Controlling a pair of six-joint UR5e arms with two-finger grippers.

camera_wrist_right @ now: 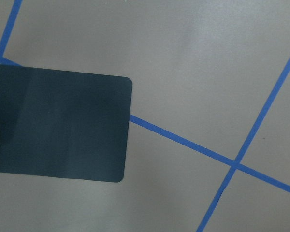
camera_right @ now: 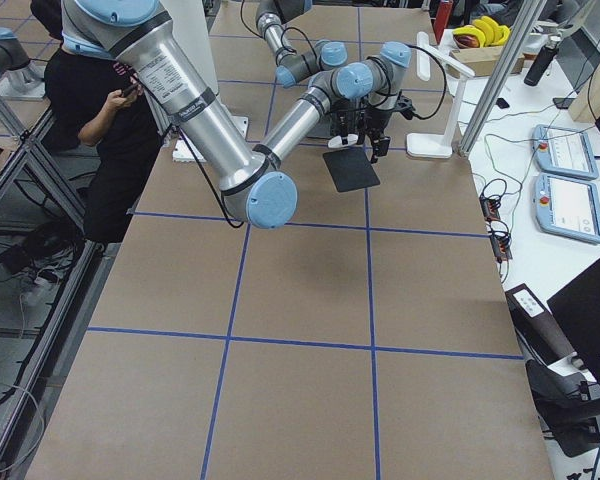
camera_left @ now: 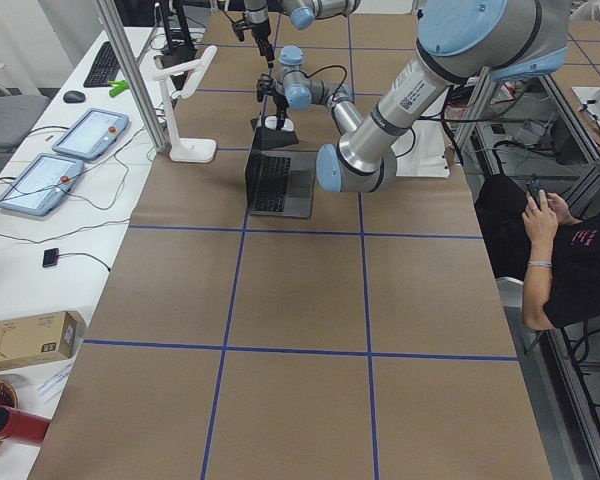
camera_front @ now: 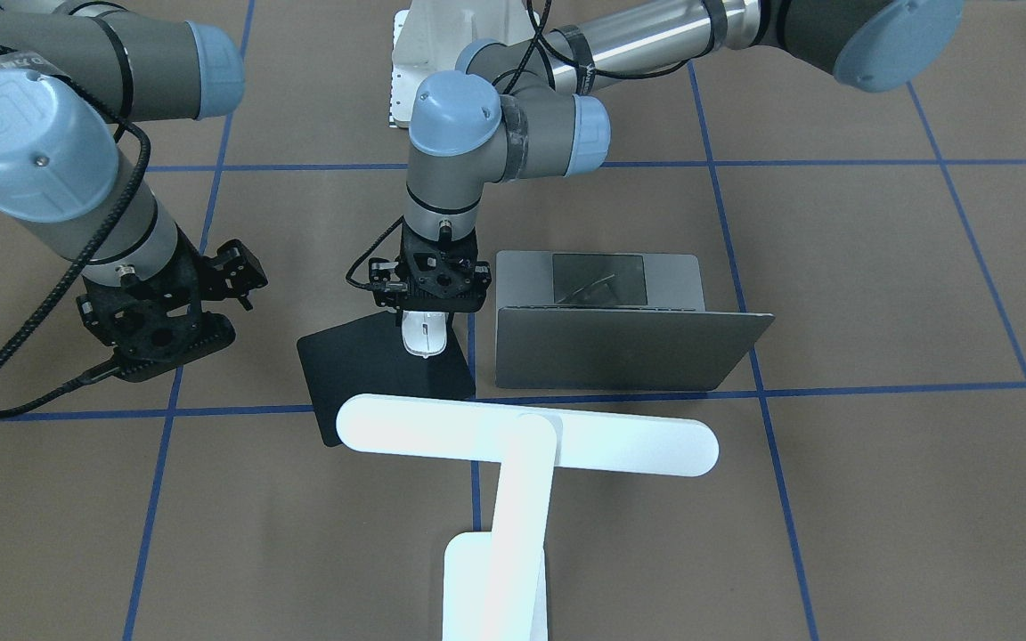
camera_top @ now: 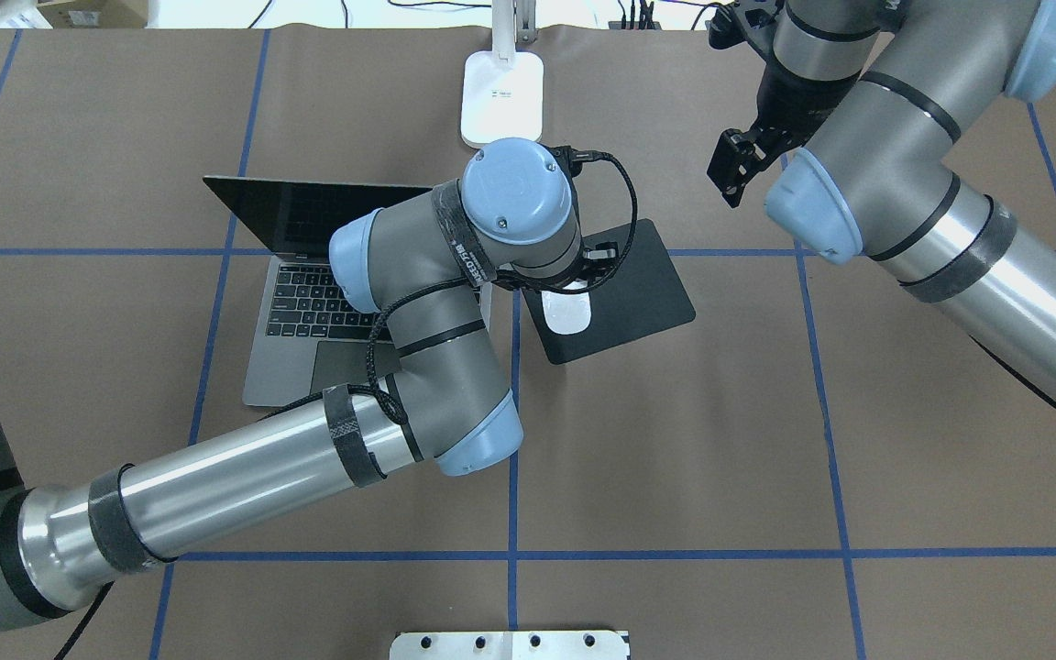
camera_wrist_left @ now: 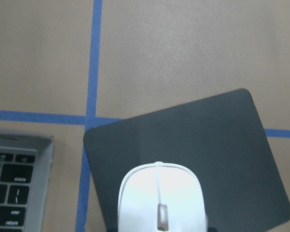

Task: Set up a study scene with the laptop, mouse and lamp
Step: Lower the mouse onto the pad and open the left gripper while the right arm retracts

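Note:
The laptop [camera_front: 629, 352] stands open on the brown table, and its keyboard shows in the overhead view [camera_top: 308, 302]. To its side lies a thin black mat [camera_front: 362, 365]. My left gripper [camera_front: 426, 322] points straight down over the mat and is shut on the white mouse [camera_front: 424, 336], which fills the bottom of the left wrist view [camera_wrist_left: 159, 198]. The mouse is held clear of the mat. The white T-shaped lamp [camera_front: 526, 436] stands upright beyond the mat; its base shows in the overhead view [camera_top: 502, 96]. My right gripper [camera_front: 179, 347] hovers open and empty past the mat's far side.
A white ribbed mount [camera_top: 510, 644] sits at the robot's edge of the table. Blue tape lines cross the brown surface. The left arm's elbow [camera_top: 455, 403] hangs over part of the laptop. A seated person [camera_left: 570, 260] is beside the table.

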